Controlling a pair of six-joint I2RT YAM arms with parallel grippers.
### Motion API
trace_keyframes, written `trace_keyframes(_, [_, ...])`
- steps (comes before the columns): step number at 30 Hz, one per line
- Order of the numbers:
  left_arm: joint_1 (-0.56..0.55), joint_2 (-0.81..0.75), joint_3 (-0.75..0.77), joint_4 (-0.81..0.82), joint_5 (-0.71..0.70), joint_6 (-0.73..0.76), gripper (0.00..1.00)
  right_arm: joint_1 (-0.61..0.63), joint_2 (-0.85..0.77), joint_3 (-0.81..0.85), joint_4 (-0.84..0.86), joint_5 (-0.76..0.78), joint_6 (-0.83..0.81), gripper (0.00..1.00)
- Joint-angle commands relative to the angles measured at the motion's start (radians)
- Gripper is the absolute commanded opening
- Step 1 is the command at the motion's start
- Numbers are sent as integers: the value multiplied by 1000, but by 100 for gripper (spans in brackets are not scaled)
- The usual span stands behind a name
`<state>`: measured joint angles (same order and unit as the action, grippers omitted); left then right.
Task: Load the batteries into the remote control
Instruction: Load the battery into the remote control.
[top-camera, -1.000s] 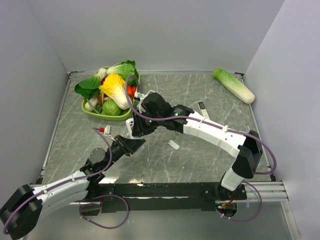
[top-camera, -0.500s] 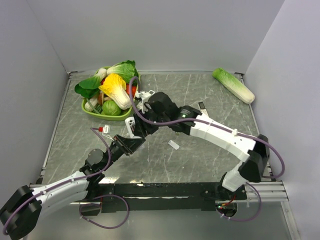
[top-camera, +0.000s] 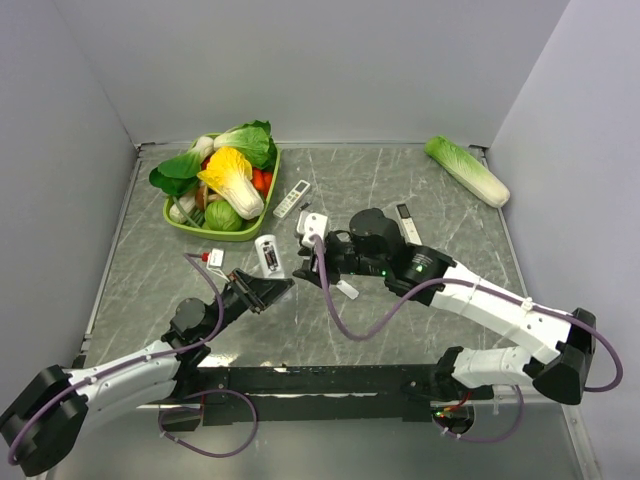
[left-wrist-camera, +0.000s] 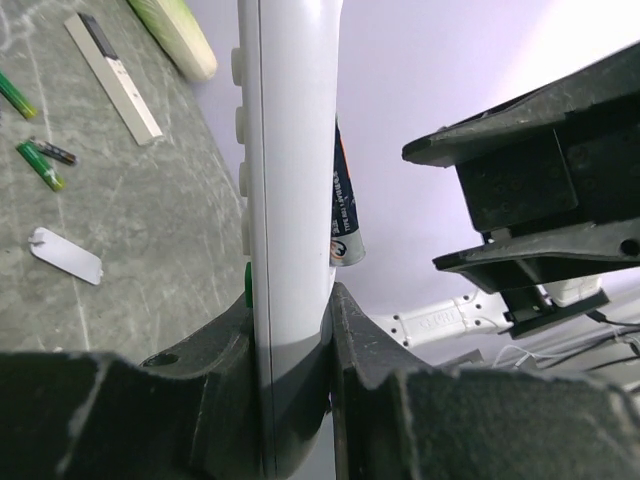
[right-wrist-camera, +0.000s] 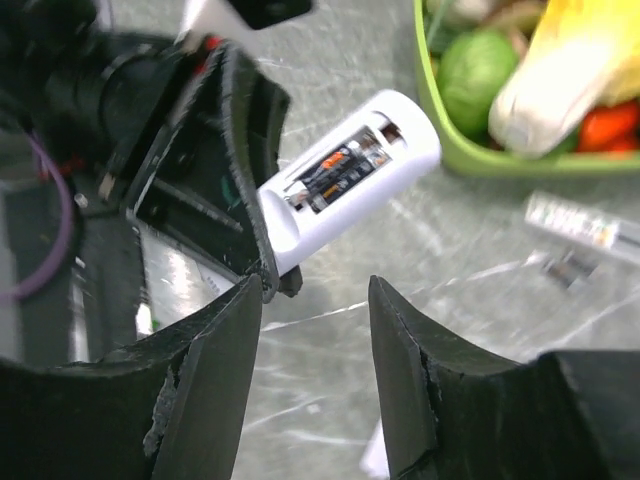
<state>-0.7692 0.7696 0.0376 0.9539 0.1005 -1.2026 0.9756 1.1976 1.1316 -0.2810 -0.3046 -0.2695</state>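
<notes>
Gripping the remote (top-camera: 268, 255) by its near end, the left tool (top-camera: 262, 292) is clamped on its edges, just in front of the vegetable tray (top-camera: 185, 228). The remote looks light, stiff and slick, so hold the sides, clear of the open bay where batteries (right-wrist-camera: 330, 175) sit. The right tool (right-wrist-camera: 315, 290) gapes wide, empty. A second ago it covered the remote; now it is drawn back right.
</notes>
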Motion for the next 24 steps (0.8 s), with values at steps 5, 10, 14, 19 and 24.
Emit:
trace_keyframes(5, [-2, 17, -12, 75, 68, -23, 1, -2, -10, -43, 180, -181, -356, 51])
trace_keyframes(10, [-2, 28, -8, 72, 82, -26, 1, 0, 29, -23, 177, -222, -411, 46])
trace_keyframes(14, [-2, 30, -4, 65, 85, -20, 1, 0, 66, 7, 135, -260, -435, 43])
trace_keyframes(19, [-2, 31, 4, 59, 88, -14, 1, -2, 94, 13, 120, -263, -445, 41])
trace_keyframes(24, [-2, 37, 7, 69, 97, -17, 1, -2, 109, 13, 126, -255, -445, 41])
